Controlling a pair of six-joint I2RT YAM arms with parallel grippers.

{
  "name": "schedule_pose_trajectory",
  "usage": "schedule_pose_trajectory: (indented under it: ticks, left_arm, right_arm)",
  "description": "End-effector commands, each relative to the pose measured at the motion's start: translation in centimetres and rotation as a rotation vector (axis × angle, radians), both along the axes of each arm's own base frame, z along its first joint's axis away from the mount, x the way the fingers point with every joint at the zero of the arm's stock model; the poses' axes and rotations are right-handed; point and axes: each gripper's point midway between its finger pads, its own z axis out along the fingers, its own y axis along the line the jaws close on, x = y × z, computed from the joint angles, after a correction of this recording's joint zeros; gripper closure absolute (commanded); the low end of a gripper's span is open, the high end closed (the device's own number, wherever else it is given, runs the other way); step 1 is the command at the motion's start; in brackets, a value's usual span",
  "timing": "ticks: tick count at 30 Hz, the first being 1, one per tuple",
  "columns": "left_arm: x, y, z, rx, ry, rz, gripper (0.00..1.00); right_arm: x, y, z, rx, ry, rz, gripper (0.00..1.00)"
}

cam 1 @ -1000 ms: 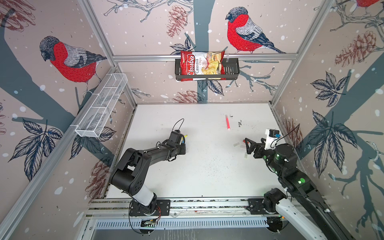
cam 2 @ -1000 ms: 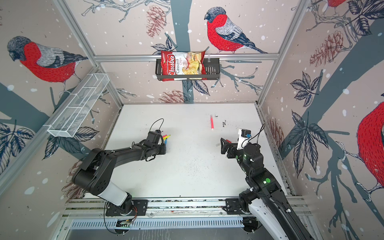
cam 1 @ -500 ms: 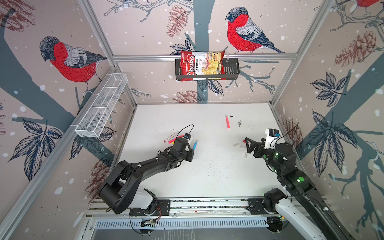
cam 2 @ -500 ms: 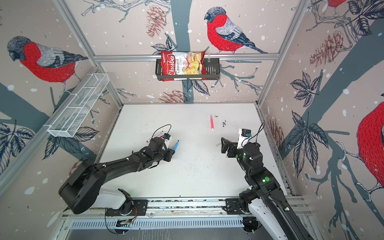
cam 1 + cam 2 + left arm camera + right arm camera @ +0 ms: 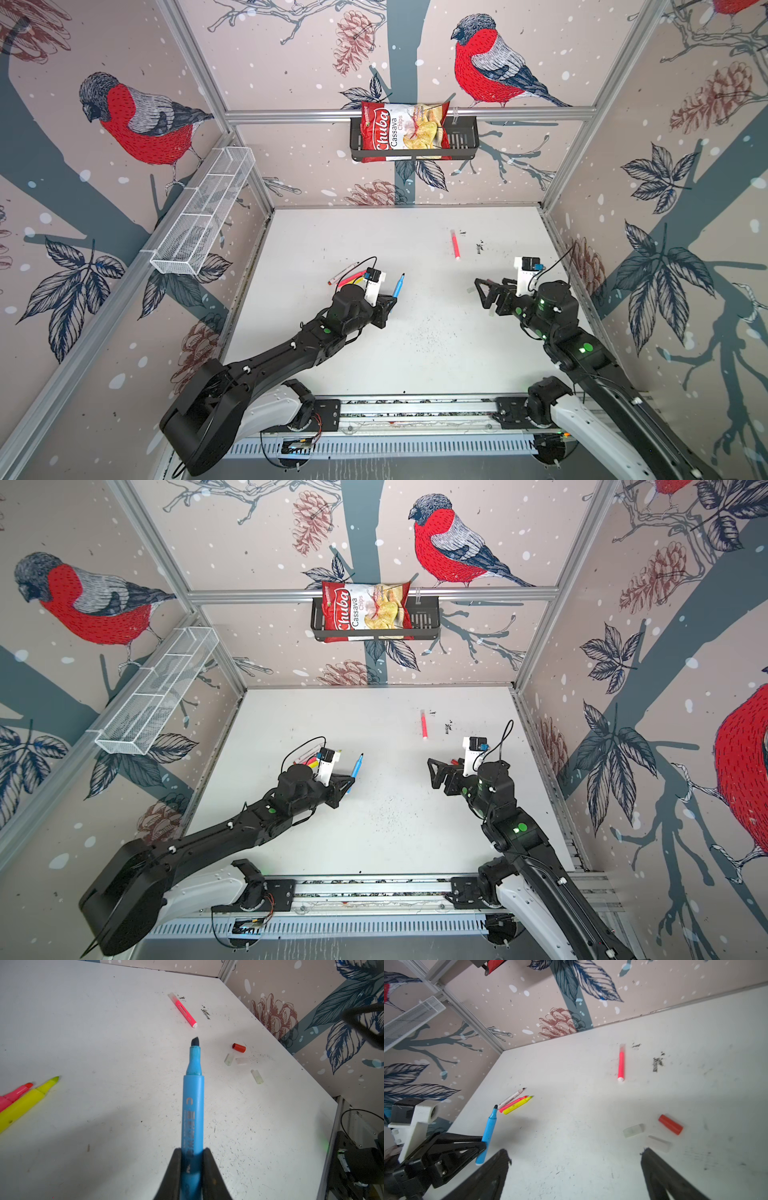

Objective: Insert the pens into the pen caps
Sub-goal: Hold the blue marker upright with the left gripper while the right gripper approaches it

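Black left jaws pinch a smooth cylindrical blue pen (image 5: 193,1105), right jaws gape wide over scuffed table (image 5: 104,1032).

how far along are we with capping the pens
Done: one pink pen looks capped. In hand: left gripper holds the uncapped blue pen; right gripper open, empty. To do: yellow pen, second pink pen and white pen lie uncapped; red cap and three clear caps lie loose.

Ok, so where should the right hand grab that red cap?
I'd grip the red cap across its middle, the open right hand coming straight down. It lies flat on its side on the table, so only its long rounded sides are free. A clear cap lies close alongside; mind that gap.
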Motion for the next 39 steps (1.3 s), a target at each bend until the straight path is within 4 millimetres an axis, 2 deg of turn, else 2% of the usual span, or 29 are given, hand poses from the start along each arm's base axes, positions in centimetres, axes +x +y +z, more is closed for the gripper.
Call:
schedule_pose_trajectory:
  ticks: [1, 6, 10, 15, 19, 30, 39]
  left_arm:
    - [-0.3, -0.5, 1.9, -0.054, -0.05, -0.013, 0.86]
    - [-1.2, -0.4, 2.5, -0.074, -0.066, -0.008, 0.86]
    - [-1.6, -0.4, 2.9, -0.1, -0.073, -0.009, 0.86]
    - [-2.1, -1.0, 3.7, -0.124, -0.084, -0.024, 0.86]
    - [-2.3, -1.6, 4.3, -0.135, -0.091, -0.043, 0.86]
    - [-3.7, -3.0, 5.1, -0.155, -0.1, -0.079, 0.86]
    - [-4.4, -3.8, 5.2, -0.166, -0.102, -0.101, 0.86]
  right_arm:
    - [-0.4, 2.7, 1.3, 0.172, 0.01, 0.109, 0.01]
    - [0.1, 4.5, 1.1, 0.254, 0.068, 0.161, 0.01]
    - [-0.4, 7.1, 1.6, 0.282, 0.094, 0.279, 0.0]
    - [-2.1, 11.0, 1.6, 0.287, 0.104, 0.425, 0.0]
    - [-3.3, 13.9, 1.2, 0.275, 0.115, 0.515, 0.06]
    - [-3.2, 16.9, 0.8, 0.274, 0.145, 0.574, 0.3]
    - [-3.5, 18.9, -0.2, 0.284, 0.174, 0.605, 0.4]
